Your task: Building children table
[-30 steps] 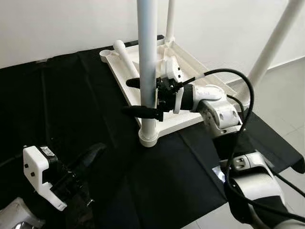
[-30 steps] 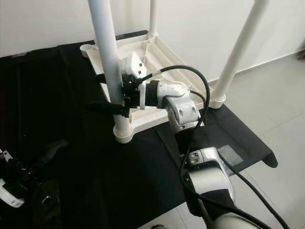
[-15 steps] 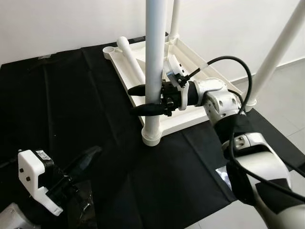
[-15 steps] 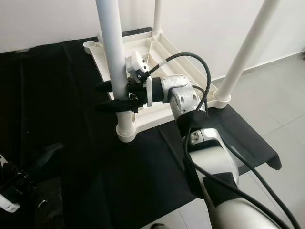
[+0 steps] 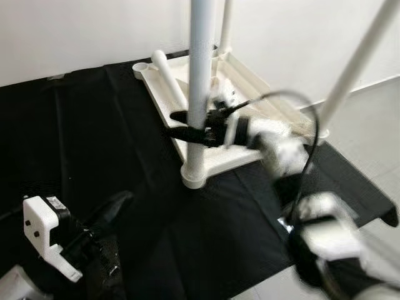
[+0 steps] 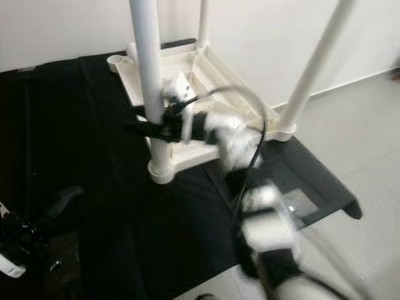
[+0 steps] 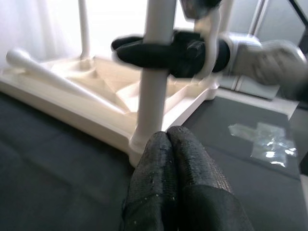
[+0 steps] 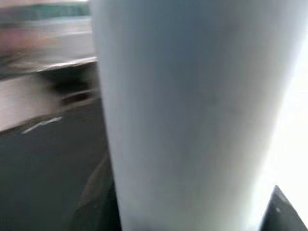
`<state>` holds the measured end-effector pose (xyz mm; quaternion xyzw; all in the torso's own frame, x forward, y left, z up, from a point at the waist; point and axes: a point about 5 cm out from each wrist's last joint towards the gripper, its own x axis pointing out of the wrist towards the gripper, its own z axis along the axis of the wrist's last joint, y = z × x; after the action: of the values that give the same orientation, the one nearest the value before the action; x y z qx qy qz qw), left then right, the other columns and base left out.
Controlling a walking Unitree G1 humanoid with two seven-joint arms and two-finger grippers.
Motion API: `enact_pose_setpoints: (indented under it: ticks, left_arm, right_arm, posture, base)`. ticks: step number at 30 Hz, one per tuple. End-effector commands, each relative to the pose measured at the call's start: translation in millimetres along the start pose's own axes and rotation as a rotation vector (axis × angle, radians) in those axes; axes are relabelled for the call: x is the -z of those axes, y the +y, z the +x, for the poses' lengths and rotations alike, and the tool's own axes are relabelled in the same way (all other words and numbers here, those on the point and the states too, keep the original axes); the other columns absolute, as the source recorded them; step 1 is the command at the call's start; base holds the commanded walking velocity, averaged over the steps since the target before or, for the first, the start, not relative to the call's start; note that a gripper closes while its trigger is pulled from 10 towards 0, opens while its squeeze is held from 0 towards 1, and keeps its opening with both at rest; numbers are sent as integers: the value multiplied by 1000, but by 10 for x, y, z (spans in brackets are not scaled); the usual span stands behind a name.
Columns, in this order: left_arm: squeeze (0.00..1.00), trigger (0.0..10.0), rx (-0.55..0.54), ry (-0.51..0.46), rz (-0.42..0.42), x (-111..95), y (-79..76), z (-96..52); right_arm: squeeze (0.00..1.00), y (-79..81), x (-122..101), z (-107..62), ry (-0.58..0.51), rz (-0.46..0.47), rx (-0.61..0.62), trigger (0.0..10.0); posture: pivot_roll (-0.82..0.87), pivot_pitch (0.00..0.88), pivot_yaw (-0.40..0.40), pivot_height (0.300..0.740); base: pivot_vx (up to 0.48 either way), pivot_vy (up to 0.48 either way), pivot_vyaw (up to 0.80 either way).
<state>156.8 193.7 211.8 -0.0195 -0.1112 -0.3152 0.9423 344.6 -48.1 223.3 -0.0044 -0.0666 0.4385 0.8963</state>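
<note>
The upright white leg (image 5: 200, 87), seated in the near corner socket of the upturned tabletop (image 5: 240, 84), is clasped between the right gripper's (image 5: 190, 125) fingers. The left gripper (image 7: 174, 159), fingers pressed together, is held low nearby.

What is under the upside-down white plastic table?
A black cloth lies spread under the upside-down white plastic table and reaches past it on the near side. What is beneath the cloth is covered, so it cannot be seen.
</note>
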Motion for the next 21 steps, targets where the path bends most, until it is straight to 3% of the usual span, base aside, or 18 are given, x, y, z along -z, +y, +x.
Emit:
enact_pose_setpoints:
  ticks: [1, 2, 3, 11, 12, 15, 16, 17, 18, 21]
  left_arm:
    - [0, 10000, 6, 7, -4, 3, -5, -13]
    - [0, 10000, 11, 9, -3, 8, 4, -5]
    - [0, 10000, 15, 5, -6, 10, 12, 8]
    - [0, 10000, 32, -13, -6, 16, 21, 79]
    - [0, 10000, 31, -14, -5, 20, 23, 73]
    - [0, 10000, 30, -14, -5, 22, 25, 70]
    - [0, 10000, 29, -14, -4, 23, 26, 69]
    - [0, 10000, 29, -14, -4, 23, 26, 69]
    - [0, 10000, 30, -15, -4, 21, 29, 72]
    - [0, 10000, 32, -16, -3, 19, 27, 77]
  right_arm:
    - [0, 59, 445, -132, 196, 109, 175, 0]
    - [0, 245, 499, -198, 206, 121, 243, 0]
    - [0, 328, 484, -193, 198, 116, 262, 0]
    - [0, 290, 381, 3, 172, 87, 231, 0]
    - [0, 360, 298, 14, 186, 75, 191, 10000]
    - [0, 415, 243, 6, 191, 69, 147, 10000]
    - [859, 454, 200, 0, 195, 56, 97, 10000]
    - [859, 454, 200, 0, 195, 56, 97, 10000]
    - [1000, 456, 144, 1, 187, 66, 61, 10000]
    - [1000, 364, -53, 42, 123, 33, -79, 10000]
  posture:
    - [24, 196, -32, 740]
    - [16, 191, -18, 740]
    - [8, 182, -10, 740]
    - [9, 167, -21, 740]
    - [7, 164, -22, 740]
    - [7, 164, -22, 740]
    - [6, 164, -22, 740]
    - [6, 164, -22, 740]
    - [6, 164, -22, 740]
    - [8, 166, -21, 740]
  base:
    - [0, 0, 0]
    - [0, 0, 0]
    - [0, 0, 0]
    - [0, 0, 0]
    - [0, 0, 0]
    - [0, 0, 0]
    - [0, 0, 0]
    - [0, 0, 0]
    - [0, 0, 0]
    - [0, 0, 0]
